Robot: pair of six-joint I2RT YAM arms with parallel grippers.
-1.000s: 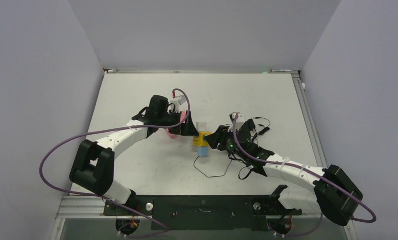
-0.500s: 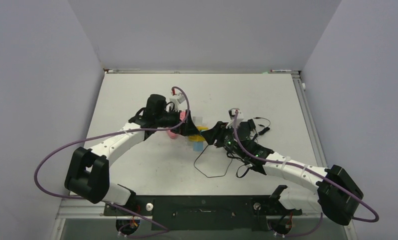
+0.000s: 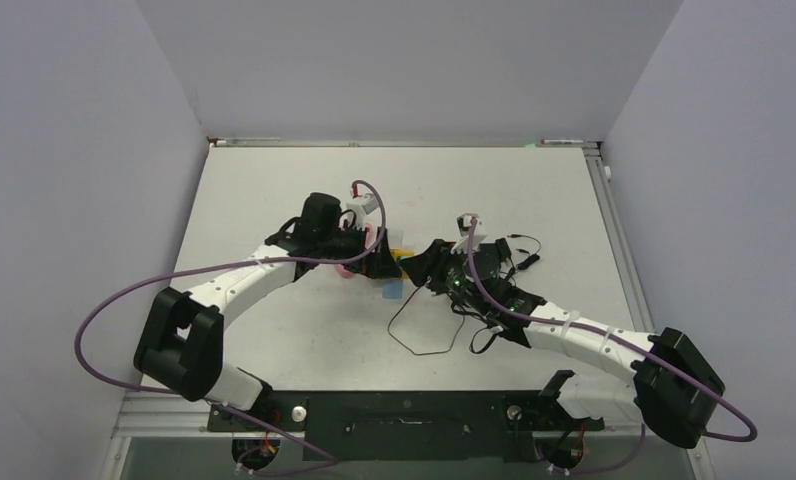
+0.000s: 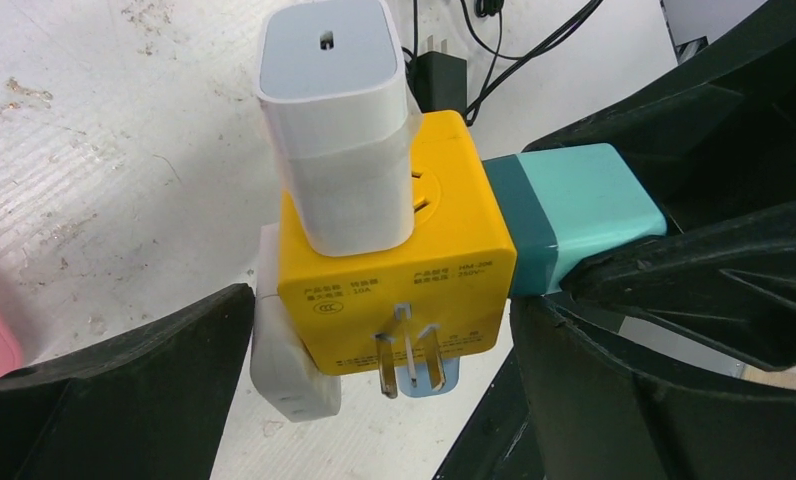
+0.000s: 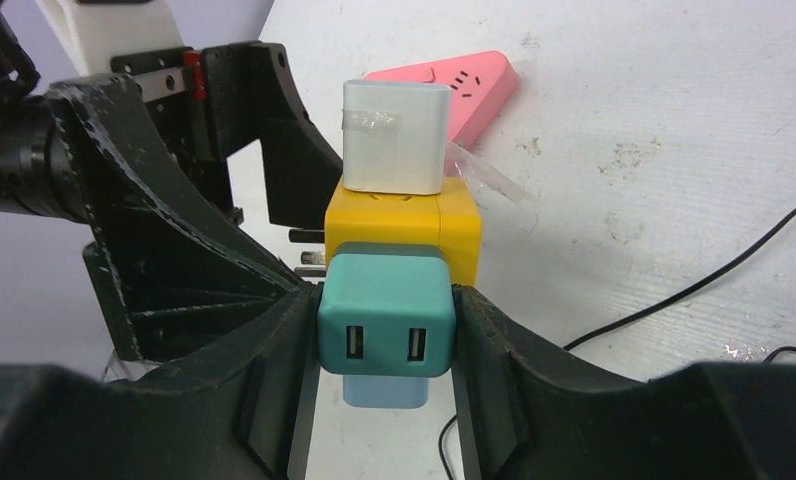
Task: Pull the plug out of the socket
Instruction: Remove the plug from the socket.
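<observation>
While the right gripper point(image 5: 385, 300) clamps the teal plastic two-port plug point(image 5: 385, 345), pull straight off the yellow plastic cube socket point(image 4: 404, 250). The left gripper point(image 4: 379, 305) straddles that socket; I cannot tell if it grips.

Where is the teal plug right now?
In the right wrist view, the teal plug sits mid-frame, clamped between the right fingers and seated in the yellow socket just behind it.

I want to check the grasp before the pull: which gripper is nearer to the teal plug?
Right. The right gripper is clamped on the teal plug, one finger on each side. The left gripper straddles the yellow socket cube that the plug sits in.
</observation>
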